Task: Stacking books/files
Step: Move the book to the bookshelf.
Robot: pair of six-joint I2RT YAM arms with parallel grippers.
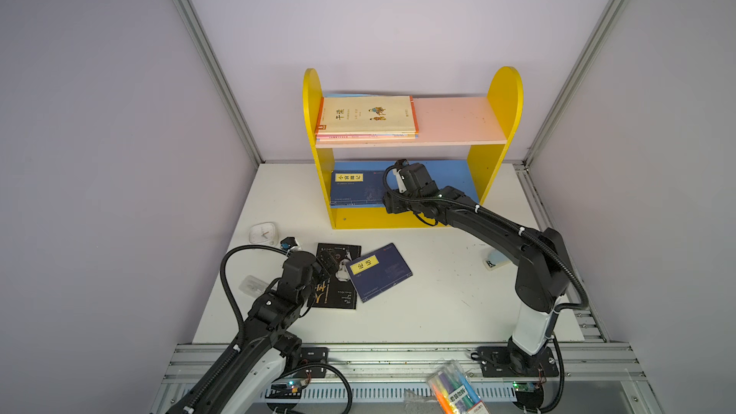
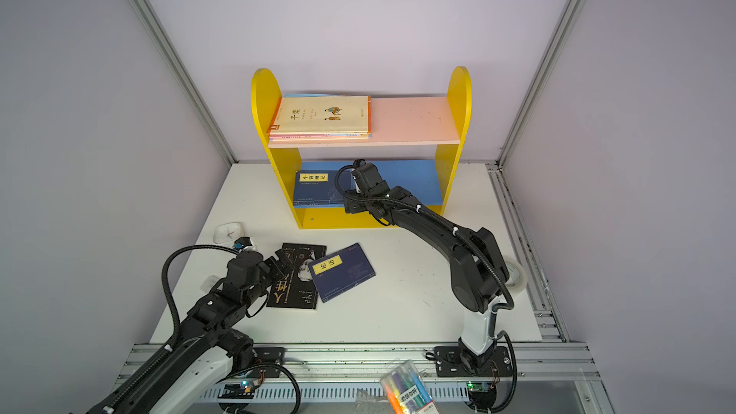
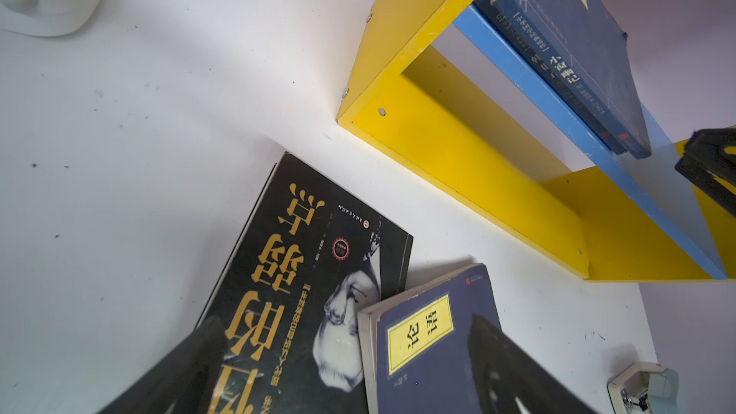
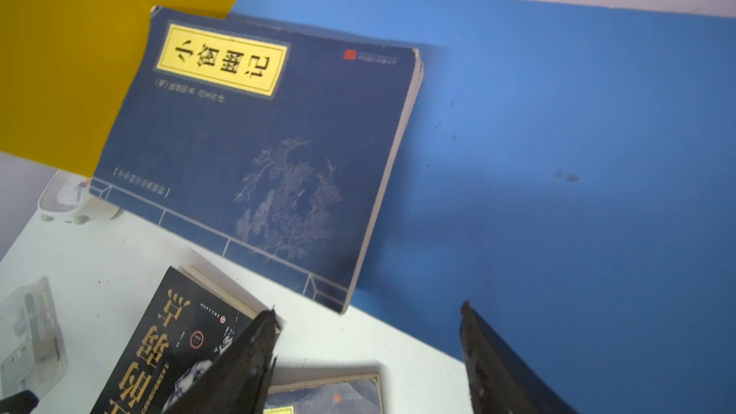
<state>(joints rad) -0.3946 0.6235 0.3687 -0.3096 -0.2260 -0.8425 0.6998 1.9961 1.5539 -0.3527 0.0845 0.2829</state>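
Resting on pink shelf [image 1: 458,121]: book stack [image 1: 366,115]; blue shelf [image 1: 456,175]: navy book [image 1: 354,192].

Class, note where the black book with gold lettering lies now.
In a top view the black book lies flat on the table, left side, before the yellow shelf, its right edge under the navy book.

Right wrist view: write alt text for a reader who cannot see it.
A navy paperback with a yellow label lies on a blue shelf board beside a yellow side panel. The open right gripper fills the foreground; a black gold-lettered book lies on the white table.
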